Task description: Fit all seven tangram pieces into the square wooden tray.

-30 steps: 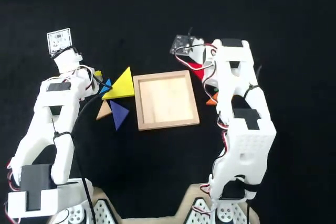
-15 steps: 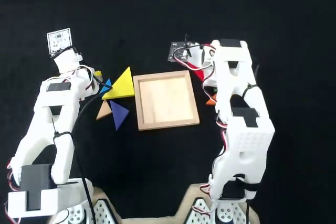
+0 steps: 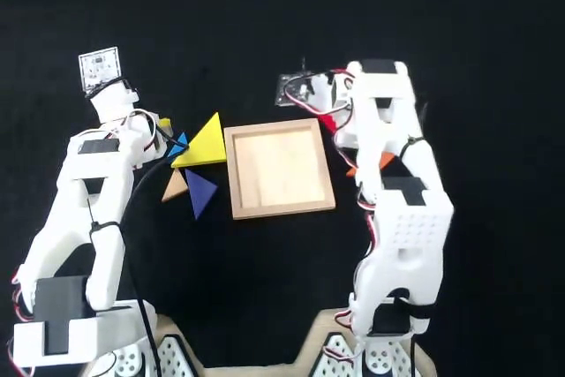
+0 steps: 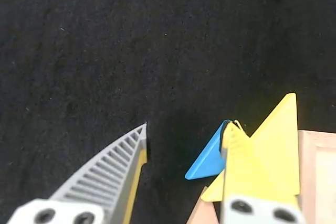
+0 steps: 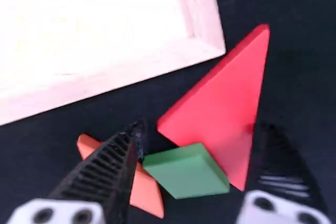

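At the middle of the black tabletop (image 3: 265, 280), the square wooden tray (image 3: 281, 210), flat, with all 7 pieces outside it.

Off its left rim, 4 of them: large yellow triangle (image 3: 205, 145) with a corner right at the rim, small light-blue triangle (image 3: 179, 143) tight against its outer side, dark-blue triangle (image 3: 199, 190) and tan triangle (image 3: 175, 185) side by side nearer the arm bases.

Off the right rim, under the right arm (image 3: 397, 218), 3 more: red triangle (image 5: 220, 114), green square (image 5: 186, 170) against it, orange piece (image 5: 142, 182) partly hidden behind the green one. From above, most of this cluster covered by the arm's body.

Left gripper (image 4: 187, 125) partly open, holding nothing, over bare cloth beside the light-blue triangle, with its yellow finger (image 4: 239, 171) in front of the large yellow triangle. White marker card (image 3: 99, 67) on that wrist.

Right gripper (image 5: 200, 126) wide apart, holding nothing, 2 black fingers (image 5: 113, 171) flanking the red triangle and green square; contact with either impossible to tell.

Open cloth beyond the tray's far rim and between the tray and the arm bases. Tight room at the right rim, with the red triangle's tip near the tray's corner. Little gap on the left, too, between the 4 crowded pieces.
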